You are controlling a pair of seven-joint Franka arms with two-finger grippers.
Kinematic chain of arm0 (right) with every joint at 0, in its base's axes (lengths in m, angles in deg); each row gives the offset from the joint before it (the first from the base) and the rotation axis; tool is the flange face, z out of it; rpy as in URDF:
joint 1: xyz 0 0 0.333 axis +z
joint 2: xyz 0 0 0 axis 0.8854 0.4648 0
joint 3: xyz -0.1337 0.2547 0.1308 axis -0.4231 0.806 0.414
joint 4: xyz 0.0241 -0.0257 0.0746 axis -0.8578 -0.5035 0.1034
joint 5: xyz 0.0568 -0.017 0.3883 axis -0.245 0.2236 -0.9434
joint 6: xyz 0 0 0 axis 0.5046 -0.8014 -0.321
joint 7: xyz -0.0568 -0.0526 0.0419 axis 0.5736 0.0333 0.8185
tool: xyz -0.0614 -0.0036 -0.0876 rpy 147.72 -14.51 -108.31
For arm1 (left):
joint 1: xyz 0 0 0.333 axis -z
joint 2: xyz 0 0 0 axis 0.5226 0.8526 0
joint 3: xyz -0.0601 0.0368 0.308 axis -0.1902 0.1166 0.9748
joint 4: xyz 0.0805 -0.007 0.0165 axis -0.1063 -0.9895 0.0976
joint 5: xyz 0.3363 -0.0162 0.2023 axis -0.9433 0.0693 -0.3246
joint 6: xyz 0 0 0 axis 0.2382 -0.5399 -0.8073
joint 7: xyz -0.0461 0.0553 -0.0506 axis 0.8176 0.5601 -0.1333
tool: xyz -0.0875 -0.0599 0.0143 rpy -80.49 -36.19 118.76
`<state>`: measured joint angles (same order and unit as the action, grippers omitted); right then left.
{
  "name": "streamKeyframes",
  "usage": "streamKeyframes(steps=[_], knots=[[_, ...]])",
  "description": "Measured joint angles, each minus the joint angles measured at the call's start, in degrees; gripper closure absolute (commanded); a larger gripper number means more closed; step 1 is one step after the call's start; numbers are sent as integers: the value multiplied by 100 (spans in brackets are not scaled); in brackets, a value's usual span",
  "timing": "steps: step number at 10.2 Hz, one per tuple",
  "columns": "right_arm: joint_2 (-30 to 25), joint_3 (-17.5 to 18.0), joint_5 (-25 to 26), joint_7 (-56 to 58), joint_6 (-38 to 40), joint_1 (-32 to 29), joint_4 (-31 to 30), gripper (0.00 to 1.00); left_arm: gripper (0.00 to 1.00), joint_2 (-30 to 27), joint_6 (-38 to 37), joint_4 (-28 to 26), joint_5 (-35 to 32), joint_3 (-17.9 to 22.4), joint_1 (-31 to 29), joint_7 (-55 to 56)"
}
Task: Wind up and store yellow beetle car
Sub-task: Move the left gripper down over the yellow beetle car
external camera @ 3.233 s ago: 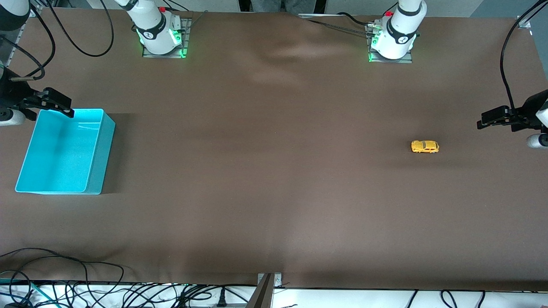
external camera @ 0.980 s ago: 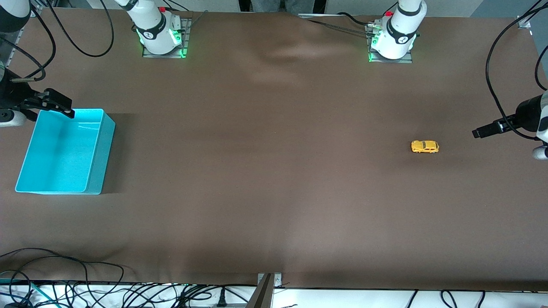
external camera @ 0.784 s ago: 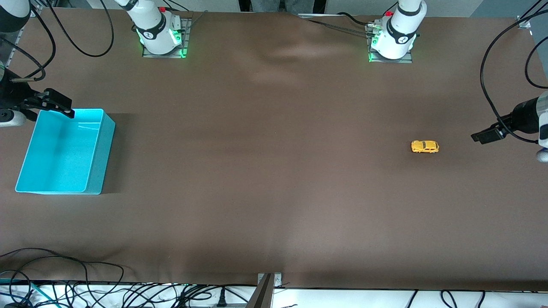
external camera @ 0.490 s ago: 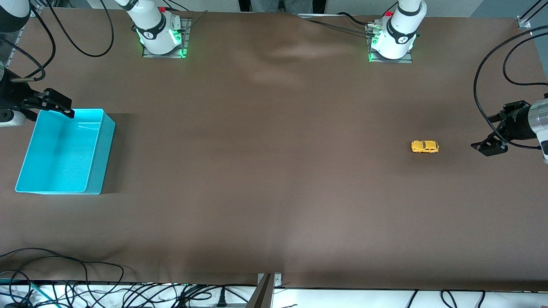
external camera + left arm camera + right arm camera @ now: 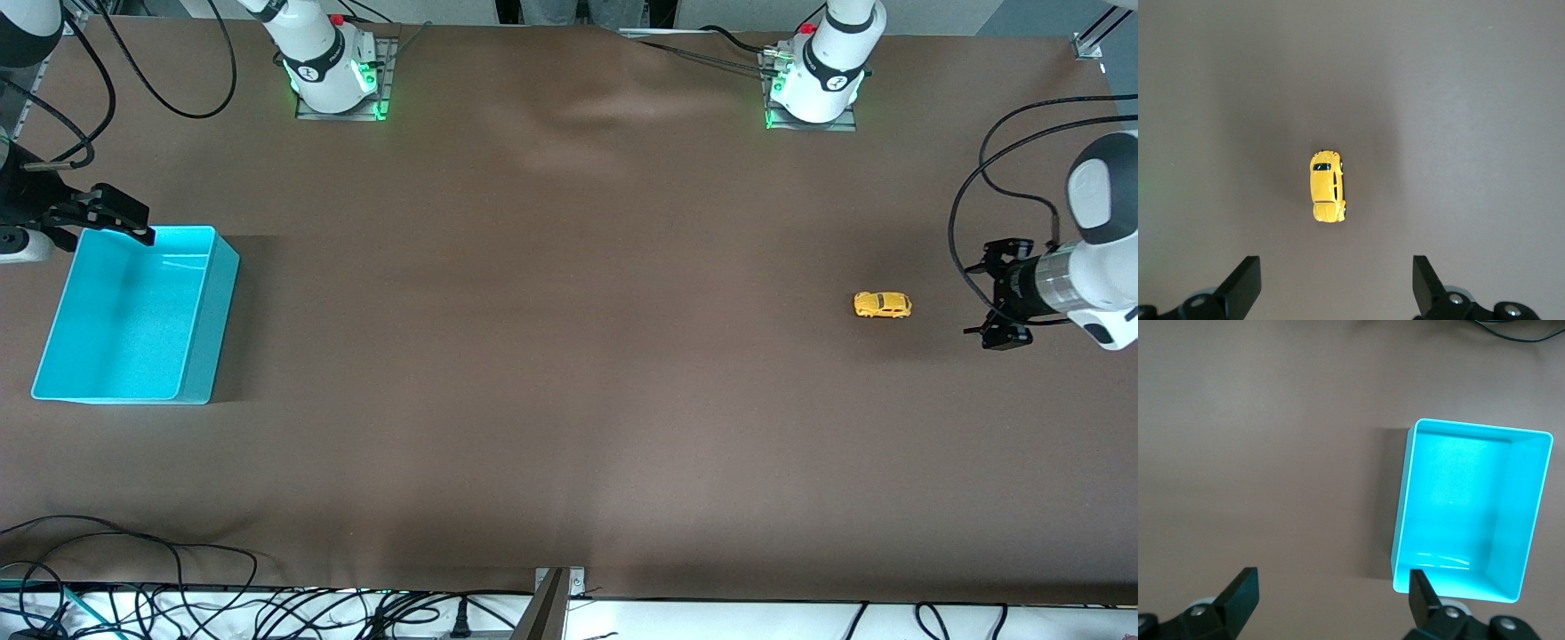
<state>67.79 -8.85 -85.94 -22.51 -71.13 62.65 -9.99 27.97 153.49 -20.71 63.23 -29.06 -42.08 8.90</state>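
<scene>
The yellow beetle car (image 5: pixel 882 305) stands on the brown table toward the left arm's end; it also shows in the left wrist view (image 5: pixel 1327 195). My left gripper (image 5: pixel 996 292) is open and empty, over the table beside the car, a short gap from it, farther toward the table's end. In the left wrist view the gripper (image 5: pixel 1335 267) has its fingers spread wide, with the car between and ahead of them. My right gripper (image 5: pixel 124 220) is open and empty, waiting over the corner of the turquoise bin (image 5: pixel 213 267). The bin (image 5: pixel 1403 493) is empty.
The two arm bases (image 5: pixel 333 76) (image 5: pixel 813 84) stand along the edge farthest from the front camera. Loose cables (image 5: pixel 133 569) lie along the nearest edge, with a metal bracket (image 5: pixel 556 591) at its middle. A black cable (image 5: pixel 965 204) loops by the left arm.
My left arm has swung round and turned its wrist, so its open fingers now face the car. The car, the bin and the right arm have not moved.
</scene>
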Motion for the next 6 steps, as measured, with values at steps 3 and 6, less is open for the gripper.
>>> streamKeyframes(steps=[3, 6], knots=[[0, 10, 0, 0, 0, 5, 0, 0, 1, 3, 1065, -856, -1, -4, 4, 473], [8, 10, 0, 9, 0, 6, 0, 0, 1, 8, 2210, -1602, -1, 1, 1, 692]])
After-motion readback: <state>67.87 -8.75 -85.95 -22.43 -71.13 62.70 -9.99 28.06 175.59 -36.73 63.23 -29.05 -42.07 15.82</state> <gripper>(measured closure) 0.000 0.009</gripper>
